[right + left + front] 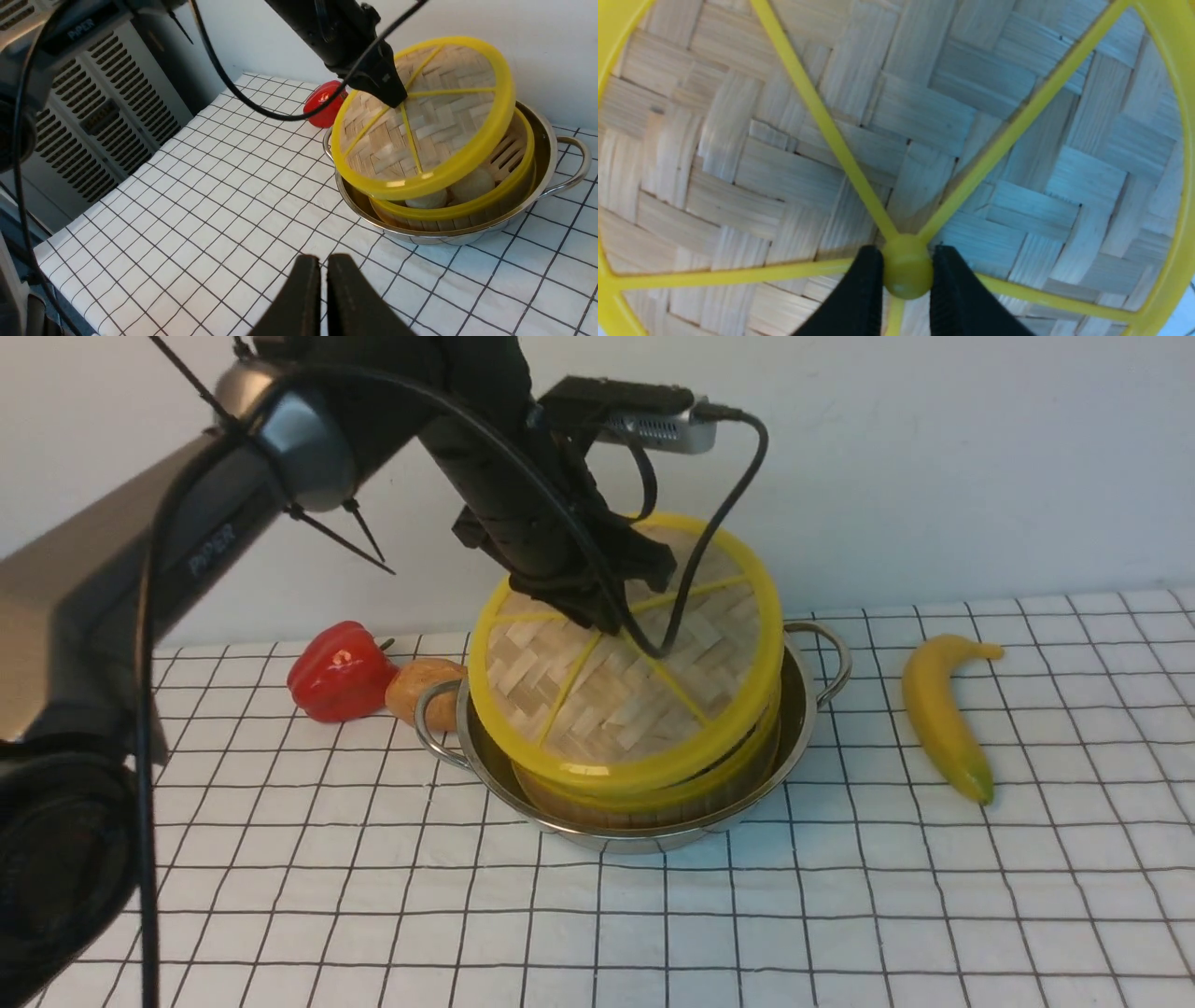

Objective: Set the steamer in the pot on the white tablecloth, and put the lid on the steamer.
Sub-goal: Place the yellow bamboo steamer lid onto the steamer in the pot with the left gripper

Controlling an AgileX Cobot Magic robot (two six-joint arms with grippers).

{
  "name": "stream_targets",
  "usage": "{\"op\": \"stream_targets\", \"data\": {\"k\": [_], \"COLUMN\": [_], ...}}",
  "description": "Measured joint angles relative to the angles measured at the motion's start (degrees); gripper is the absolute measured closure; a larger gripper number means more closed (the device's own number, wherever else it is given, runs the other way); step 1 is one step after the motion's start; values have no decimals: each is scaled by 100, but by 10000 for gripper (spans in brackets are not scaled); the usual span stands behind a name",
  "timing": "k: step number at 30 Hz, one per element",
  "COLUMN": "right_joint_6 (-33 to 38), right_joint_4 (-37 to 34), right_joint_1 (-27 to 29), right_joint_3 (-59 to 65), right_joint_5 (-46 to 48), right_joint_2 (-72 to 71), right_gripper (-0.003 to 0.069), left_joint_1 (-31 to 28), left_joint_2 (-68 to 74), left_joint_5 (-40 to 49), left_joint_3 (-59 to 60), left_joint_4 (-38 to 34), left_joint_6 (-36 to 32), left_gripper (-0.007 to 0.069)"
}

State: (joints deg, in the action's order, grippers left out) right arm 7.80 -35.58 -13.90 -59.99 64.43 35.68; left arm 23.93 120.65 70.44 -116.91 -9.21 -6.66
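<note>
Left gripper [907,261] jaws pinch the knob [907,275] of the tilted lid [607,709] over the steamer [444,213]. Only the right wrist view shows the dumplings [469,184] and the right gripper [323,263], jaws pressed together.

You have a plain, matt, off-white wall [934,457] running the full width behind the work surface [840,933]. Light on it is soft and even, shading a little greyer toward its left end. In the right wrist view, beyond the surface's edge on the robot's left side, you have a grey metal unit [98,121] with columns of horizontal louvred slots, standing close to the wall. Beneath that unit the area is dark; floor detail cannot be made out.
</note>
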Motion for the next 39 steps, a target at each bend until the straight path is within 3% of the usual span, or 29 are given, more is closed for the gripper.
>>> {"op": "stream_targets", "data": {"k": [39], "right_joint_6": [-5], "right_joint_4": [0], "right_joint_1": [0], "right_joint_3": [0], "right_joint_5": [162], "right_joint_2": [0], "right_gripper": [606], "left_joint_1": [0], "left_joint_2": [582], "left_joint_5": [-639], "left_joint_3": [14], "left_joint_4": [-70], "left_joint_6": [-299], "left_gripper": [503]}}
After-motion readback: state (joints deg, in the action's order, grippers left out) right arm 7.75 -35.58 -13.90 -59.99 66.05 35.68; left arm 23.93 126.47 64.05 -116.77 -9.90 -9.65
